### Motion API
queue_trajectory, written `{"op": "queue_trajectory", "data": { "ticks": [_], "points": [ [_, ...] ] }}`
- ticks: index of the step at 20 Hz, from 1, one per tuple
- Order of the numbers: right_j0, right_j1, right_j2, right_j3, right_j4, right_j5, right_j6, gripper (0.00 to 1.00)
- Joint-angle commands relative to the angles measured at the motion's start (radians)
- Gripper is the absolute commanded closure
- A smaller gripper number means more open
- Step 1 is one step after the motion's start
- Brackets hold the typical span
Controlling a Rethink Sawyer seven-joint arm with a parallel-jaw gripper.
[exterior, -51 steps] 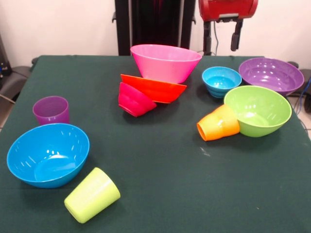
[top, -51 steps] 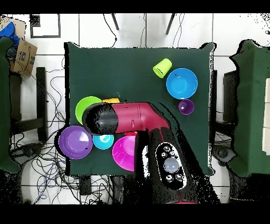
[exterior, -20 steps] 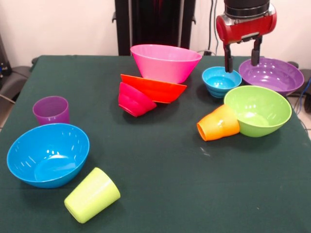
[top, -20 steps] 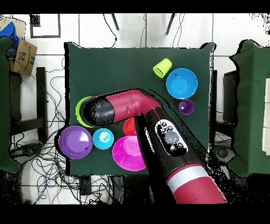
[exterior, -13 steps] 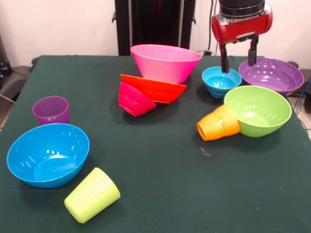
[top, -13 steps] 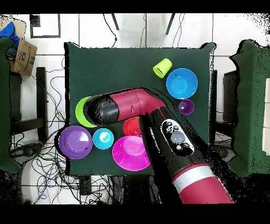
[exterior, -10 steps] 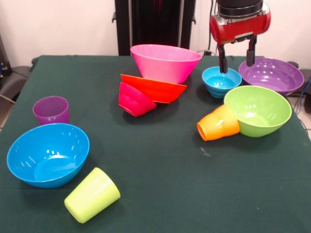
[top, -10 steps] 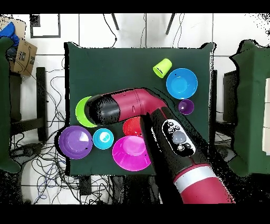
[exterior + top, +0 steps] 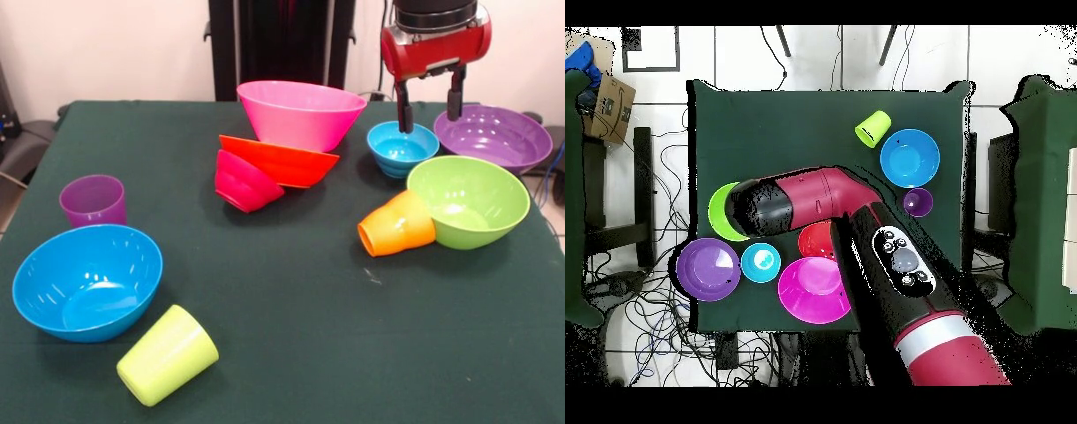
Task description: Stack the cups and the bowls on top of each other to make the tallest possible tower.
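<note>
Here, the Sawyer gripper (image 9: 430, 108) hangs with its two black fingers spread and empty, one tip in front of the far rim of the small light blue bowl (image 9: 403, 147), the other over the gap between that bowl and the purple bowl (image 9: 493, 136). The tower (image 9: 282, 141) leans at the far middle of the table (image 9: 291, 336): the orange bowl sits tilted against the pink bowl, with the small red bowl (image 9: 245, 181) tipped on its side beneath.

The risk, judging from this pose, lies in the crowding. A descent here could catch the purple bowl's rim with the outer finger, or pinch the blue bowl's thin wall off centre so that it swings or slips. Any bowl carried to that leaning pile could also topple it.

The front view shows the open fingers, the pile's lean, and the orange cup (image 9: 396, 224) lying on its side against the lime green bowl (image 9: 468, 201). Overhead, the arm (image 9: 865, 250) covers the gripper, the orange cup and much of the lime green bowl (image 9: 720, 210), but that view shows the spacing between the light blue bowl (image 9: 761, 262) and the purple bowl (image 9: 708, 268), and how well apart the lime green cup (image 9: 873, 128), large blue bowl (image 9: 910, 158) and purple cup (image 9: 916, 203) lie.
</note>
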Motion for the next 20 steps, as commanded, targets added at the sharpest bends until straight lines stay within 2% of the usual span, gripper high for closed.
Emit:
{"op": "queue_trajectory", "data": {
  "ticks": [1,11,16,20],
  "points": [
    [0.009,-0.016,-0.009,0.017,-0.059,0.041,-0.047,0.00],
    [0.043,-0.017,-0.062,0.024,-0.086,0.073,-0.013,0.00],
    [0.091,-0.048,-0.139,0.047,-0.084,0.030,0.101,0.00],
    [0.114,-0.046,-0.195,0.042,-0.043,0.000,0.178,0.00]
  ]
}}
